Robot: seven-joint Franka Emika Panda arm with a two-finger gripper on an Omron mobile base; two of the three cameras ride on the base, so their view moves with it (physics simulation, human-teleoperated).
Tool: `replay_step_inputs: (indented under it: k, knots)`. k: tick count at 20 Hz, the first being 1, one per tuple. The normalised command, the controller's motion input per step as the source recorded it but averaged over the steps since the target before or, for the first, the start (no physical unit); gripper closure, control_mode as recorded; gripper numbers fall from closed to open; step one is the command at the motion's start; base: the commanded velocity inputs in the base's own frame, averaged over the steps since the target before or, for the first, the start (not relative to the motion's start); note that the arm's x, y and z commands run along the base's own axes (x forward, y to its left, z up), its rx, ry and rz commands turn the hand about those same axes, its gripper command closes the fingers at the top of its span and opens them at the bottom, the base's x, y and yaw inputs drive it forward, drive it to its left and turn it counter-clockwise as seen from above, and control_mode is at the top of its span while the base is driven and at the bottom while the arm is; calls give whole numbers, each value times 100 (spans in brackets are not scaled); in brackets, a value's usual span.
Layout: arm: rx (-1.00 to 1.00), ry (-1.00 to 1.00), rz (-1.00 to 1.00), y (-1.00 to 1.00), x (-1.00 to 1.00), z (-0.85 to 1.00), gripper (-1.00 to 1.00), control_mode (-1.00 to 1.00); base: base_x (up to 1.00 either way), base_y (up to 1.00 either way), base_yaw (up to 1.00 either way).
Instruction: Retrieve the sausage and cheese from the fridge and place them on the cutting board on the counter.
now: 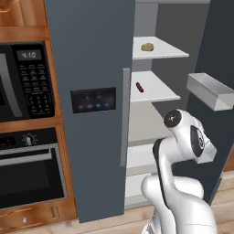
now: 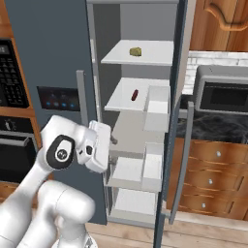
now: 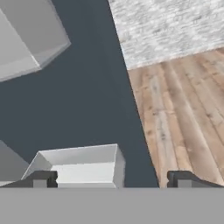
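The fridge (image 1: 91,55) stands with its right door (image 1: 218,45) swung open and its left door shut. On the top white shelf lies the cheese (image 1: 147,47) (image 2: 135,51), a small yellowish lump. One shelf down lies the sausage (image 1: 140,87) (image 2: 134,95), a short dark red stick. My gripper (image 2: 112,140) (image 3: 113,181) is open and empty, held low in front of the open compartment, well below both foods. In the hand view it faces the inside of the open door. The counter (image 2: 227,127) lies right of the fridge. The cutting board is out of view.
White door bins (image 1: 211,90) (image 3: 78,164) jut from the open door close to my hand. A grey appliance (image 2: 223,94) stands on the counter above brown drawers (image 2: 213,179). A built-in microwave (image 1: 27,80) and oven (image 1: 29,169) sit left of the fridge. Wooden floor (image 3: 183,113) is below.
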Motion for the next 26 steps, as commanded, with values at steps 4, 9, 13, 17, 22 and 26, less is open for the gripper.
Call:
replay_step_inputs:
  k: [4,9,13,17,22,26]
  knots:
    - [-13,24,41,46,10,14,-100,-100,0,0,0]
    - [0,13,41,22,42,8,-100,-100,0,0,0]
    - [3,5,53,1,56,0,-100,-100,0,0,0]
    - [0,11,23,11,63,15,-100,-100,0,0,0]
    - [0,3,27,15,58,24,-100,-100,0,0,0]
    - [0,0,19,0,64,2,-100,-100,0,0,0]
